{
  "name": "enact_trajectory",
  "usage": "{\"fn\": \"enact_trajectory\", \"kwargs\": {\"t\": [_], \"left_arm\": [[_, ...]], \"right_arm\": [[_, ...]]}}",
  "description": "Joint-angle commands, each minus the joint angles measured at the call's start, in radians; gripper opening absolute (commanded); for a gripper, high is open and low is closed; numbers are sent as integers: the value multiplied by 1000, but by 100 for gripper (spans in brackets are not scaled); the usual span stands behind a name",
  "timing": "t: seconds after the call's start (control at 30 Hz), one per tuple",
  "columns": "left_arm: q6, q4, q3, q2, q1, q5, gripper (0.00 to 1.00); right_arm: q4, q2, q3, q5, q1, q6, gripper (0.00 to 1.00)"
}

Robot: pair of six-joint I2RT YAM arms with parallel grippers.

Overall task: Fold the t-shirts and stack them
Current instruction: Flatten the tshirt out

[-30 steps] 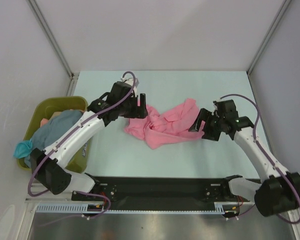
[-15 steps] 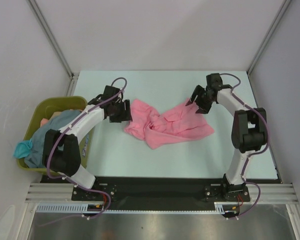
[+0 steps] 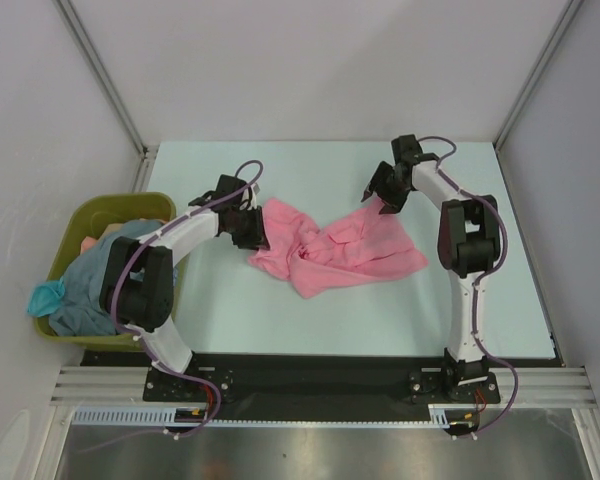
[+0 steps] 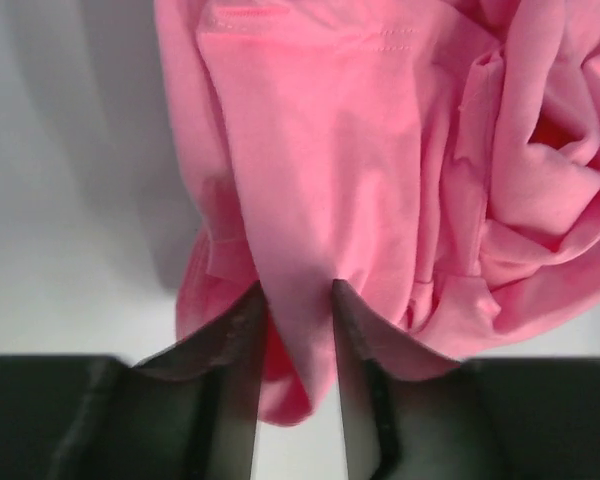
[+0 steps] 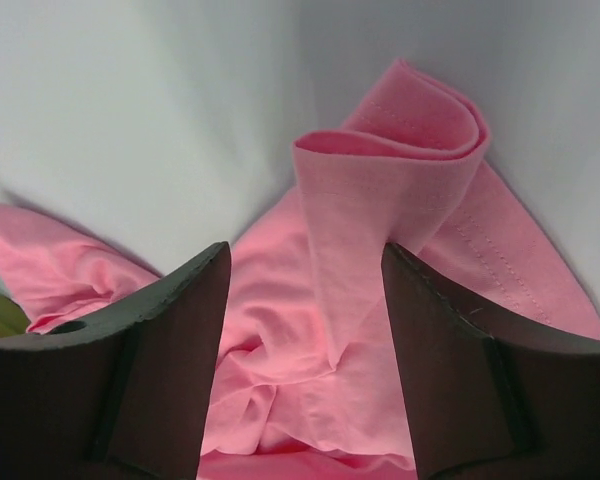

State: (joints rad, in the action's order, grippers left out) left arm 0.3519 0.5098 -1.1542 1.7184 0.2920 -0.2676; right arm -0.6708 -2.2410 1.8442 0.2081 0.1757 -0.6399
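Note:
A bubblegum pink t-shirt (image 3: 330, 245) lies crumpled in the middle of the table. My left gripper (image 3: 258, 232) is at its left edge. In the left wrist view the left gripper (image 4: 300, 300) has its jaws pinched on a fold of the pink t-shirt (image 4: 320, 150). My right gripper (image 3: 378, 200) is at the shirt's far right corner. In the right wrist view the right gripper (image 5: 305, 265) stands open astride a raised rolled fold of the pink t-shirt (image 5: 380, 200), with gaps on both sides. A grey-blue t-shirt (image 3: 100, 265) and a teal one (image 3: 45, 297) sit in the bin.
An olive-green plastic bin (image 3: 130, 203) stands at the table's left edge beside the left arm. Walls enclose the table at the back and on both sides. A black rail (image 3: 310, 375) with the arm bases runs along the near edge.
Both arms reached outward to the pink t-shirt's edges. The left jaws narrowed onto a fold at its left side; the right gripper moved to the far right corner and narrowed a little.

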Motion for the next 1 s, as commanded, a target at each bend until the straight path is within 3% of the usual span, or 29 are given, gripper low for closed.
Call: {"fn": "enact_trajectory", "kwargs": {"t": [0.0, 0.17, 0.23, 0.33, 0.37, 0.53, 0.63, 0.8, 0.97], "left_arm": [[5, -40, 5, -23, -7, -44, 26], [24, -7, 20, -95, -5, -12, 1], [38, 4, 42, -138, -7, 14, 1], [59, 22, 106, -261, -5, 57, 0], [65, 33, 138, -319, -5, 71, 0], [149, 121, 246, -557, -5, 204, 0], [191, 165, 309, -718, -5, 264, 0], [237, 225, 384, -847, -7, 334, 1], [277, 249, 361, -933, -7, 357, 1]], "right_arm": [[-29, -14, 21, -49, 7, -37, 66], [-9, -46, 56, -49, 7, -46, 53], [-3, -45, 66, -62, 5, -43, 46], [4, -52, 92, -70, -11, -41, 17], [1, -54, 105, -67, -19, -41, 0], [-61, -2, 220, -62, -71, -15, 0], [-90, 108, 239, -96, -96, 22, 0], [-122, 294, 234, -96, -123, 74, 0], [-145, 449, 231, -82, -154, 89, 0]]}}
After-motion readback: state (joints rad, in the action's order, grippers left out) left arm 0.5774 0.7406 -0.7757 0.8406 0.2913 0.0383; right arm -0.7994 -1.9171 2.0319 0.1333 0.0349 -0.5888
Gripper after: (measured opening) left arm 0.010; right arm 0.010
